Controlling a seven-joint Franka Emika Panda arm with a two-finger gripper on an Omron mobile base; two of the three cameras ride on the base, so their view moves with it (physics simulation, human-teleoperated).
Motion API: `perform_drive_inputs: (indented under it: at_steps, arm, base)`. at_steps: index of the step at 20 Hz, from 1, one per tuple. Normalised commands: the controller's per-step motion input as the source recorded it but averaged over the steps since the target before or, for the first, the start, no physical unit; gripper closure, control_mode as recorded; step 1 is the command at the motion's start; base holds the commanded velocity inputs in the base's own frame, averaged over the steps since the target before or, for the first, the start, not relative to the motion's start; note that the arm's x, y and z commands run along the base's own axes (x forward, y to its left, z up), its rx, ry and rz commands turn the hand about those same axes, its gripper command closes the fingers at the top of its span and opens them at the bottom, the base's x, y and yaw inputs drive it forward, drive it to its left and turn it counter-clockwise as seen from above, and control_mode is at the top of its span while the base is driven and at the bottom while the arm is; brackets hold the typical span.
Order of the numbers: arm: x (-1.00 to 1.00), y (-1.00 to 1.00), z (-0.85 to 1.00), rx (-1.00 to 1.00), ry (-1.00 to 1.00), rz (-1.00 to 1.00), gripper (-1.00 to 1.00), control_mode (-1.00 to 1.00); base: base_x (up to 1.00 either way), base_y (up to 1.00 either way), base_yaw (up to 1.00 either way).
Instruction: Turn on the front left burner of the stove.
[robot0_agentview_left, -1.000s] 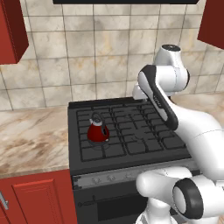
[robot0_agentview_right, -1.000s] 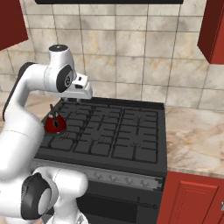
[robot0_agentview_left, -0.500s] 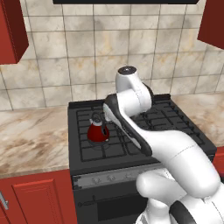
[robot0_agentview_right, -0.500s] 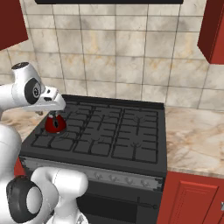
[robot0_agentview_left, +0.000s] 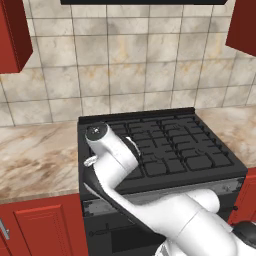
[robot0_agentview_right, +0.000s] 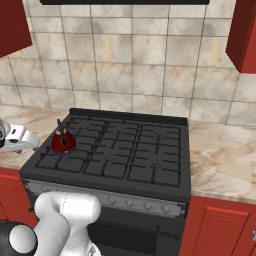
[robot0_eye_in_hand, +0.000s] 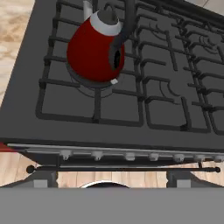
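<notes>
Kettle sits on the front left burner; reaching the wrong knob risks lighting another burner. Finger state cannot be told.

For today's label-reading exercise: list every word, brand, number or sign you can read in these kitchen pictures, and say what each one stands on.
There is no readable text in these pictures.
The red kettle: plain, with no label or brand.
The stove: no brand name shows on its front.
The knobs on the stove's front strip: any markings are too small to read.
The tiled wall and the red cabinets: bare.
</notes>
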Motion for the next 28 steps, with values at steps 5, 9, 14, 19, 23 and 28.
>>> perform_drive_inputs:
  at_steps: [5, 9, 14, 19, 23, 28]
  arm:
    - [-0.45, 1.00, -0.49, -0.09, -0.13, 0.00, -1.00, -1.00]
    - [-0.08, 0.35, -0.23, -0.08, 0.00, 0.00, -1.00, -1.00]
    - [0.00, 0.04, -0.46, 0.00, -0.11, 0.00, -1.00, -1.00]
    - [0.00, 0.10, -0.65, 0.11, -0.47, 0.00, -1.00, -1.00]
    - [-0.13, -0.01, -0.45, 0.20, -0.55, 0.01, -1.00, -1.00]
    - [0.00, -0.02, -0.53, 0.17, -0.30, 0.00, -1.00, -1.00]
  base:
    - [0.00, 0.00, 0.00]
    - [0.00, 0.00, 0.00]
    - [0.00, 0.00, 0.00]
    - [0.00, 0.00, 0.00]
    - [0.00, 0.00, 0.00]
    - [0.00, 0.00, 0.00]
